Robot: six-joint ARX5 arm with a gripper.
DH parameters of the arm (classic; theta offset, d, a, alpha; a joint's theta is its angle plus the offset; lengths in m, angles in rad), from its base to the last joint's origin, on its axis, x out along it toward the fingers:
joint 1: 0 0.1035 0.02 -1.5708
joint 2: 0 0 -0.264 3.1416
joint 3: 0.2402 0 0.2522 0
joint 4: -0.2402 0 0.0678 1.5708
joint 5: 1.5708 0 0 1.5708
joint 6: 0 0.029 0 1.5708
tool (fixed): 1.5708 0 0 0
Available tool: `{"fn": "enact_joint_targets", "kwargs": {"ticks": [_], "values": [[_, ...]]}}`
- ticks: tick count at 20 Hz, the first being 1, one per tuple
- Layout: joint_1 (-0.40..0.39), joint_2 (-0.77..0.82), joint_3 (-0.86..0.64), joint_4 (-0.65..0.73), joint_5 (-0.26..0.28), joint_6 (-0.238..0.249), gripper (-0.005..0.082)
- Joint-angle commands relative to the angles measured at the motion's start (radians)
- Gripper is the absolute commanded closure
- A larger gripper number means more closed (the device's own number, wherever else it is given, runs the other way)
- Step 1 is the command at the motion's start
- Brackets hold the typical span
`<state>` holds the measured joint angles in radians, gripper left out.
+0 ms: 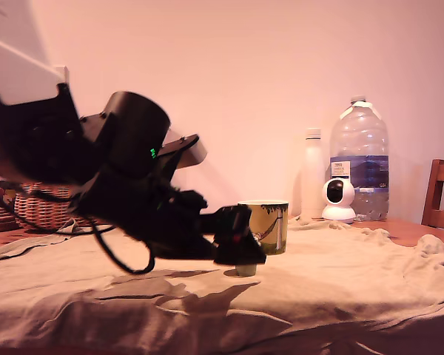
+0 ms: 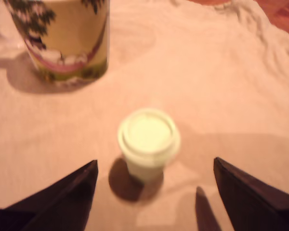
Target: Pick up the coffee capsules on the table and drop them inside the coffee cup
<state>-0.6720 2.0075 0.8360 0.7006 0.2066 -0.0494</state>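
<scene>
The black arm (image 1: 118,177) reaches in from the exterior view's left, sloping down toward the middle of the surface (image 1: 340,281). Its gripper (image 2: 154,185) hangs low just above the cloth, jaws spread wide apart, the two dark fingertips (image 2: 79,185) touching nothing.

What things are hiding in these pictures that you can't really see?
- Inside the mug: the exterior view is side-on and the wrist view cuts off its top.
- The pale green capsule: mostly behind the gripper in the exterior view.
- A dark blue capsule: in neither view.
- The gripper's fingers: the wrist view's edge cuts them off.
- The bottle's label: too small to read.
</scene>
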Motion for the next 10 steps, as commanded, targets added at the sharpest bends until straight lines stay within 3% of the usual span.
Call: {"fn": "enact_joint_targets", "kwargs": {"ticks": [1,10], "values": [[-0.001,0.044,0.026,-0.014,-0.002,-0.004,0.0072],[-0.001,0.08,0.089,-0.071,-0.006,-0.011,0.0077]]}}
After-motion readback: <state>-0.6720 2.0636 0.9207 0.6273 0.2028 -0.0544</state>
